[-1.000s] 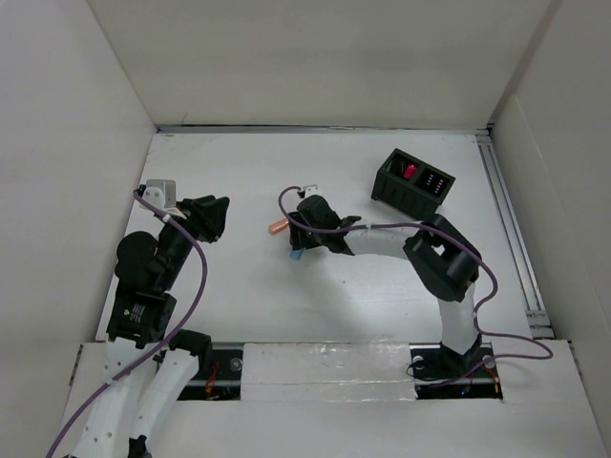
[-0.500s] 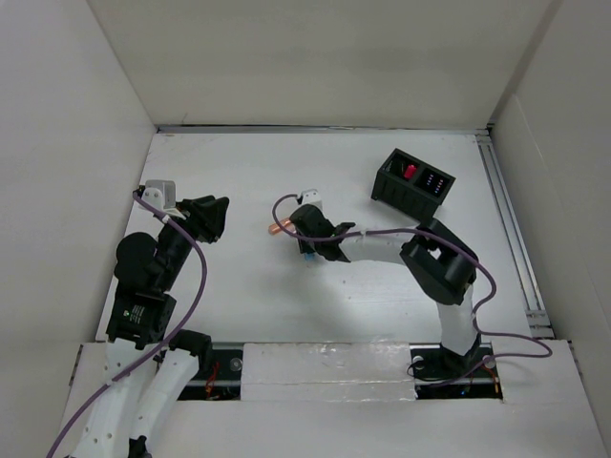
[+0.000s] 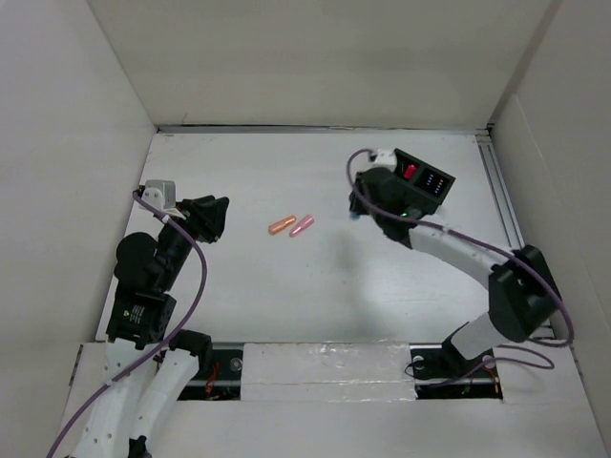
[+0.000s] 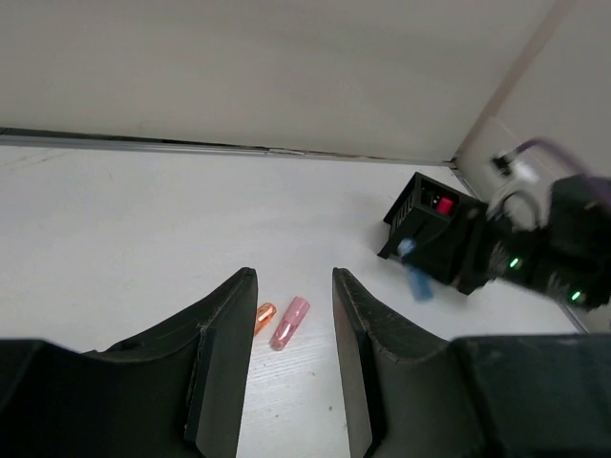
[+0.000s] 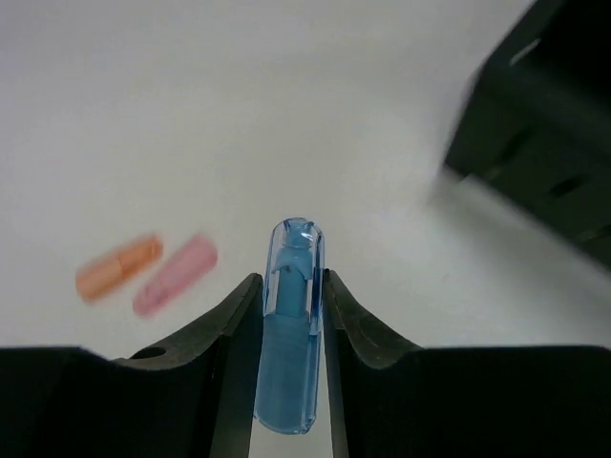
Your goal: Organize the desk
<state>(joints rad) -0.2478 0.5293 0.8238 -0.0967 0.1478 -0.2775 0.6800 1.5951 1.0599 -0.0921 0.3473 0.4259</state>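
On the white desk (image 3: 286,305) an orange capped marker (image 3: 280,226) and a pink one (image 3: 303,226) lie side by side near the middle. My right gripper (image 3: 366,198) hangs just left of the black organizer box (image 3: 412,184), shut on a blue translucent marker (image 5: 291,324) that stands lengthwise between its fingers (image 5: 239,315). That blue marker (image 4: 417,283) also shows in the left wrist view, in front of the box (image 4: 420,205). My left gripper (image 4: 294,275) hovers at the desk's left side, jaws apart with nothing between them, pointing toward the pink marker (image 4: 290,322).
The organizer box holds a red item (image 3: 410,172) in one compartment. White wall panels (image 3: 315,57) enclose the desk at the back and both sides. A metal rail (image 3: 506,219) runs along the right edge.
The right gripper closed on the blue marker beside the orange and pink ones, lifted it, and carried it right and back to the organizer box. The left arm stayed still.
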